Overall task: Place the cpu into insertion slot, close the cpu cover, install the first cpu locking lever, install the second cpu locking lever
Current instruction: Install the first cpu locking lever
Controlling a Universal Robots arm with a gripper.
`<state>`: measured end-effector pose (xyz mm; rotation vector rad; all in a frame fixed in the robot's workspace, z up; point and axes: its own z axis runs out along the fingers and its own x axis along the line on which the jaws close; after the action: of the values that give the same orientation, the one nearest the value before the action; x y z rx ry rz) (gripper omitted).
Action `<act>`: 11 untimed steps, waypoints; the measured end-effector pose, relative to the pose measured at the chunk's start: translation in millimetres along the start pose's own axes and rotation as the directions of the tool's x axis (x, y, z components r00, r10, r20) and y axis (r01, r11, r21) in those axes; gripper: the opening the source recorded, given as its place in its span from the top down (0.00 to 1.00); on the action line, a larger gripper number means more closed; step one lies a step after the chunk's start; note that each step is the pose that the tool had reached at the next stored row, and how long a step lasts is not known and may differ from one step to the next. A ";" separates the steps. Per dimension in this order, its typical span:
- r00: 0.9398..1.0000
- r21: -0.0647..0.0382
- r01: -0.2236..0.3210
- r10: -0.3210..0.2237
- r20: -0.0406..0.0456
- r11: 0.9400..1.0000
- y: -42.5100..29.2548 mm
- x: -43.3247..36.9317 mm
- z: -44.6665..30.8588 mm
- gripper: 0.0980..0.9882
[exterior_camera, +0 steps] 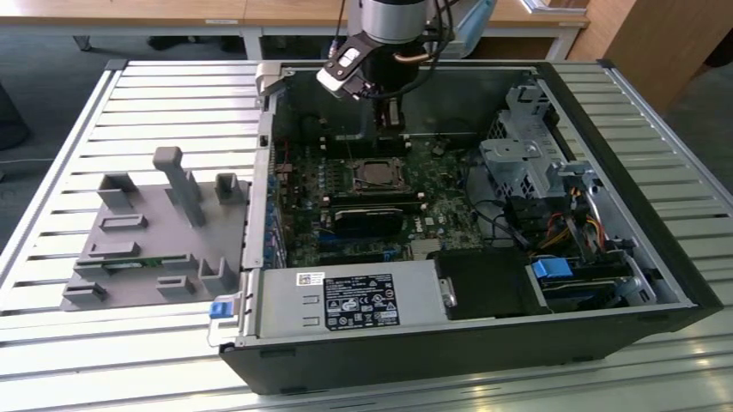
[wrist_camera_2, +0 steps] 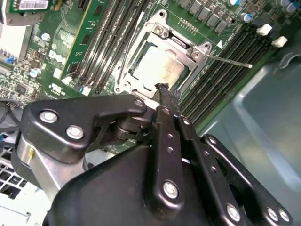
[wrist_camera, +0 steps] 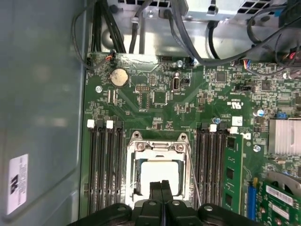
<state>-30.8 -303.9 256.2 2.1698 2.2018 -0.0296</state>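
The cpu (wrist_camera: pixel 160 176) (wrist_camera_2: pixel 157 68) (exterior_camera: pixel 375 174), a silver-grey square, lies in the insertion slot (wrist_camera: pixel 136 181) on the green board. The cpu cover (wrist_camera: pixel 157 147) (wrist_camera_2: pixel 183 47), a metal frame, lies flat around it. One thin locking lever (wrist_camera_2: pixel 230 61) (wrist_camera: pixel 192 174) sticks out free from the socket's corner over the memory slots. A second thin lever (wrist_camera_2: pixel 122 66) runs along the opposite side. My gripper (wrist_camera: pixel 161 184) (wrist_camera_2: pixel 163 88) (exterior_camera: pixel 390 129) hangs just above the socket's edge, shut, its black fingers pressed together with nothing between them.
The open computer case (exterior_camera: pixel 641 283) lies on a slatted table. Black memory slots (wrist_camera: pixel 106 165) flank the socket on both sides, and a green card (wrist_camera: pixel 230 179) stands beside one set. Cables (wrist_camera: pixel 188 42) cross the board's far end. A grey fixture (exterior_camera: pixel 160 232) sits at the exterior view's left.
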 end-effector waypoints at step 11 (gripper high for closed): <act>0.999 -0.002 0.033 -0.033 -0.001 0.999 0.6 -1.1 -22.5 0.97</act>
<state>-30.7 -303.9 278.8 2.1330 2.2373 -0.0279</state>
